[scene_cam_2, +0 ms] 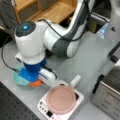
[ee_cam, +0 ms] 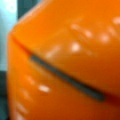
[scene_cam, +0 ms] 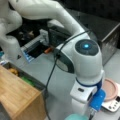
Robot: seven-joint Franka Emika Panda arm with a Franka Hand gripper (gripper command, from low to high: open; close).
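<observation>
A glossy orange object with a dark groove across it fills the wrist view, very close to the camera. In a front view the same orange object is held in my gripper, lifted by a teal plate. My gripper points down, closed on it, under the blue wrist mount. Its fingers are hidden by the arm. The teal plate also shows at a front view's bottom, below the blue wrist mount.
A pink pan with a pale handle sits on a white cooker beside the plate. A metal oven stands at a front view's right. A wooden cabinet is at a front view's left.
</observation>
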